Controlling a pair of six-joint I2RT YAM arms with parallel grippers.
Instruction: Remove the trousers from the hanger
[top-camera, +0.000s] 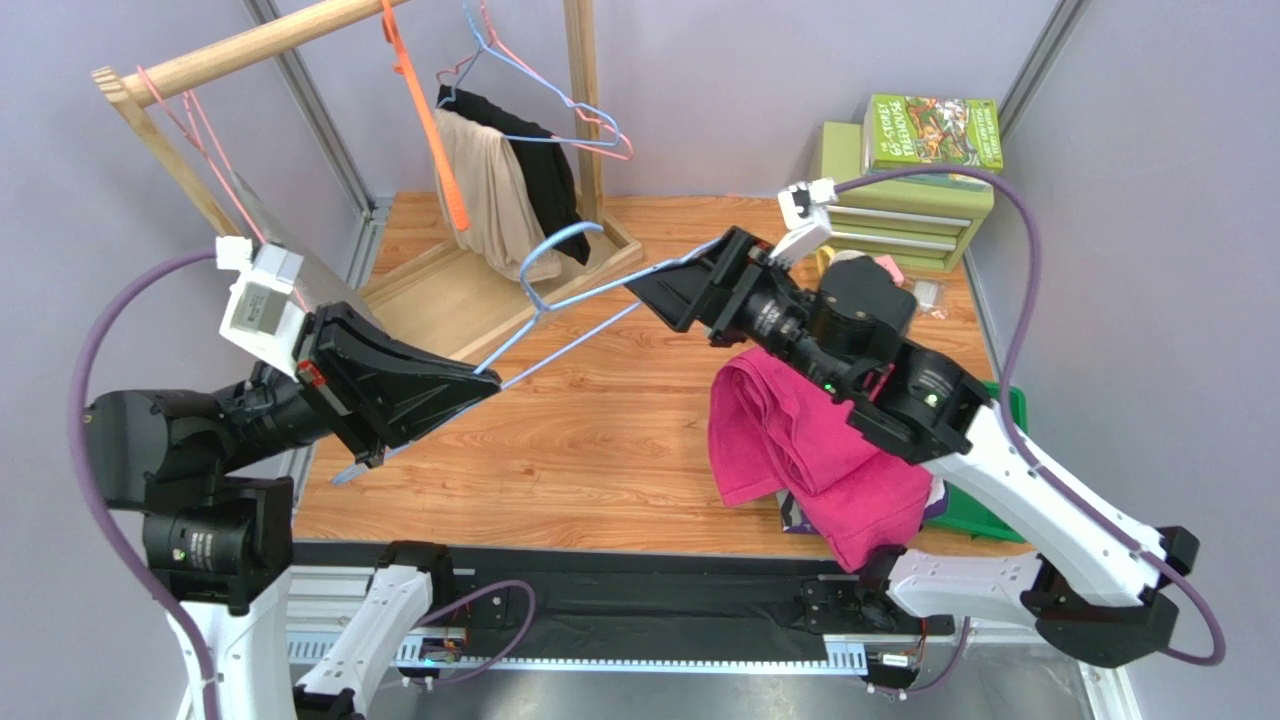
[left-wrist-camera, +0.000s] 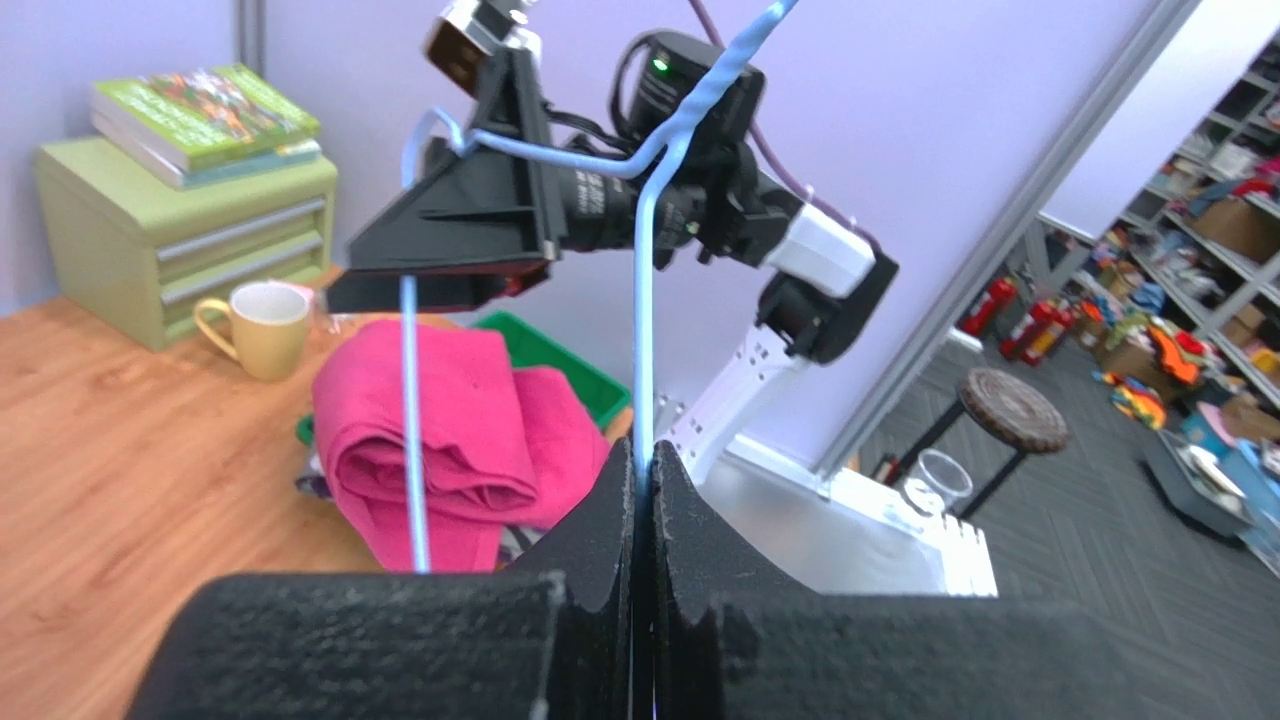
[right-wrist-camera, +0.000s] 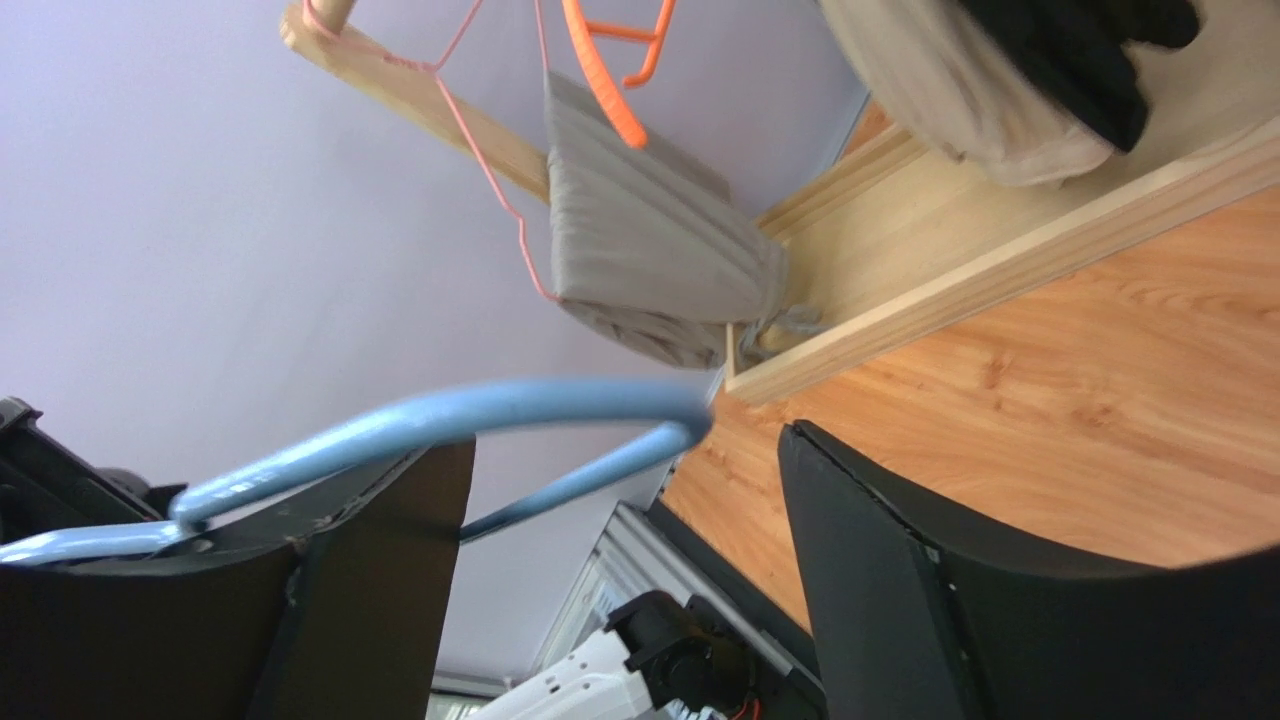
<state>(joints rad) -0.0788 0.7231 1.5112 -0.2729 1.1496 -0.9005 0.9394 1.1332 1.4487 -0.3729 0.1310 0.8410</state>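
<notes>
2 arms meet at the blue hanger (left-wrist-camera: 642, 330) above the desk (top-camera: 601, 435). The left gripper (top-camera: 489, 384) jaws pinch its wire, and the right gripper (top-camera: 654, 294) jaws are spread around one of its corners. The magenta trousers (top-camera: 781, 435) lie heaped under the right arm, covering the camouflage trousers (top-camera: 793, 518). Behind stands a wooden rack (top-camera: 256, 45) with a beige garment (top-camera: 489, 188).

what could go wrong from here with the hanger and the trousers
1. The hanger is pinched only by the left fingers, on thin wire. The right fingers stand open around one of its corners, so it may swing or slip.
2. The pink trousers lie heaped under the right arm, near the table's front edge; that arm could drag them off.
</notes>
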